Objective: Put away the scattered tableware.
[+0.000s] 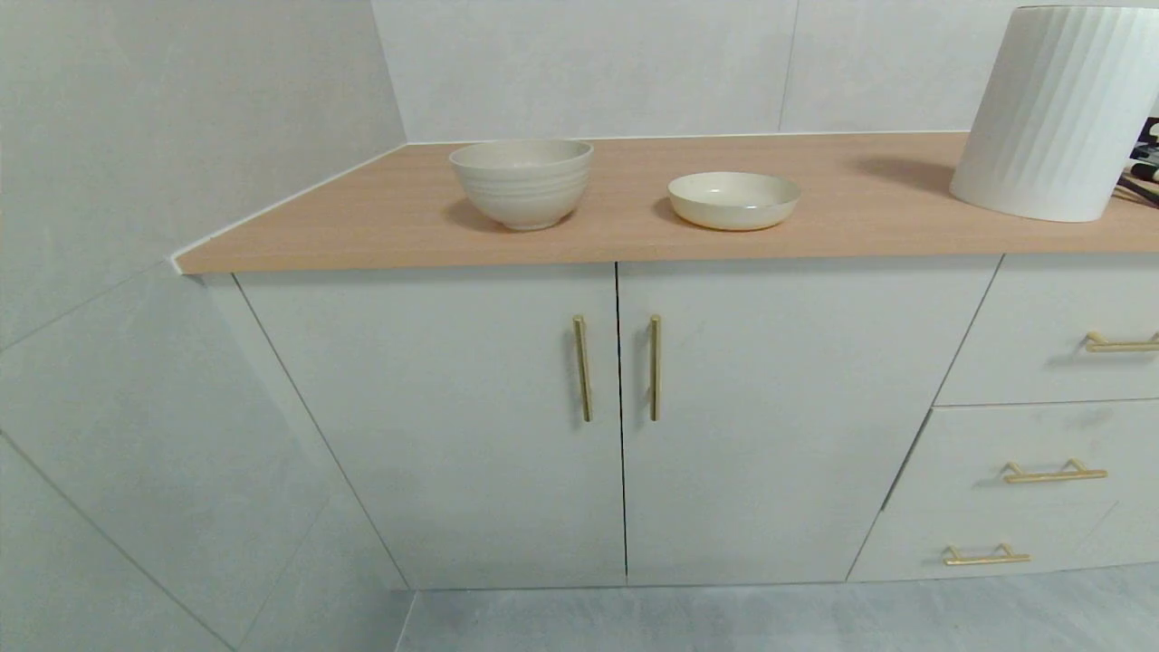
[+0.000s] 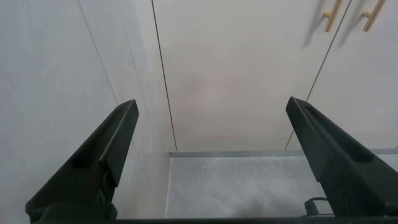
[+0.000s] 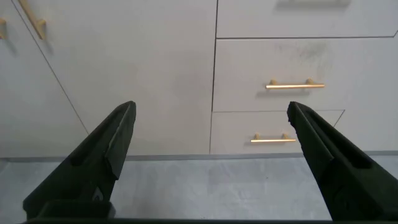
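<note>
A deep ribbed cream bowl (image 1: 522, 182) stands on the wooden countertop (image 1: 634, 226), left of centre. A shallow cream dish (image 1: 733, 199) sits to its right, apart from it. Below them two white cabinet doors (image 1: 453, 426) are closed, with gold bar handles (image 1: 583, 368) at the middle seam. My left gripper (image 2: 211, 112) is open, low down, facing the foot of the left cabinet door and the floor. My right gripper (image 3: 211, 115) is open too, low before the drawers (image 3: 280, 74), holding nothing.
A tall white ribbed container (image 1: 1055, 113) stands at the countertop's right end, with dark items (image 1: 1143, 167) behind it. Drawers with gold handles (image 1: 1055, 472) are stacked right of the doors. A tiled wall (image 1: 136, 272) closes in on the left. Grey floor (image 1: 724, 620) lies below.
</note>
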Available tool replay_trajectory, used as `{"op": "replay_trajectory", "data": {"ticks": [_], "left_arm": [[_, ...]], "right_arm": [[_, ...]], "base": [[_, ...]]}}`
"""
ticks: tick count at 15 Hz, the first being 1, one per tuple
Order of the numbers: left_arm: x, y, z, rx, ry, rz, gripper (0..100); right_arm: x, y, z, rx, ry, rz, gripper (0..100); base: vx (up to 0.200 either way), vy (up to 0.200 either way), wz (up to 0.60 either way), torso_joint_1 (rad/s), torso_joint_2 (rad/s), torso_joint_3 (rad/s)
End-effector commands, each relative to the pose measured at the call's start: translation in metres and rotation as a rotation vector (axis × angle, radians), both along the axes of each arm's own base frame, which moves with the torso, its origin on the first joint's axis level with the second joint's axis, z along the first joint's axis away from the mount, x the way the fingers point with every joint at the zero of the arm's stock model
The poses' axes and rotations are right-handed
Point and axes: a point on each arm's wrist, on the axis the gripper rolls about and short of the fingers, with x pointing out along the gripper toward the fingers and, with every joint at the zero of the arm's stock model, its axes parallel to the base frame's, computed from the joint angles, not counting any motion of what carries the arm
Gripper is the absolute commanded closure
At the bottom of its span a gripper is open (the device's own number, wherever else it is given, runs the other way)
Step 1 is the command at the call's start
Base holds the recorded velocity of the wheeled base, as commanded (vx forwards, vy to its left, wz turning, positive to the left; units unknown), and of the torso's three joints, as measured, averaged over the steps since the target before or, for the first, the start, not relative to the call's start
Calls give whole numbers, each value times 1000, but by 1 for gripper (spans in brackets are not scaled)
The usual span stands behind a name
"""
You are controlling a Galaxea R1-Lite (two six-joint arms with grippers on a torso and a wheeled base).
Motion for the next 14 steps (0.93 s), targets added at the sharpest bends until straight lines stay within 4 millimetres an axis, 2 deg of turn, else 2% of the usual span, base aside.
{"op": "replay_trajectory", "data": {"ticks": [1, 2, 3, 4, 5, 7, 8, 9, 11, 14], "left_arm": [[0, 0, 0, 0, 0, 1, 0], [0, 0, 0, 0, 0, 0, 0], [0, 0, 0, 0, 0, 1, 0], [0, 0, 0, 0, 0, 0, 0], [0, 0, 0, 0, 0, 0, 0], [0, 0, 0, 0, 0, 0, 0], [0, 0, 0, 0, 0, 0, 0], [0, 0, 0, 0, 0, 0, 0], [0, 0, 0, 0, 0, 1, 0], [0, 0, 0, 0, 0, 0, 0]], "right_arm": [[0, 0, 0, -2, 0, 0, 0], [0, 0, 1, -5, -3, 0, 0], [-4, 0, 17, -1, -66, 11, 0], [-12, 1, 65, 49, -131, 101, 0], [-3, 2, 86, 66, -60, 198, 0], [44, 9, 103, 68, 201, 412, 0], [67, 13, 108, 80, 300, 466, 0], [99, 20, 114, 87, 376, 496, 0], [153, 40, 125, 81, 402, 553, 0], [212, 77, 132, 64, 348, 658, 0]], "base": [[0, 0, 0, 0, 0, 0], [0, 0, 0, 0, 0, 0], [0, 0, 0, 0, 0, 0], [0, 0, 0, 0, 0, 0], [0, 0, 0, 0, 0, 0], [0, 0, 0, 0, 0, 0], [0, 0, 0, 0, 0, 0], [0, 0, 0, 0, 0, 0], [0, 0, 0, 0, 0, 0], [0, 0, 0, 0, 0, 0]]}}
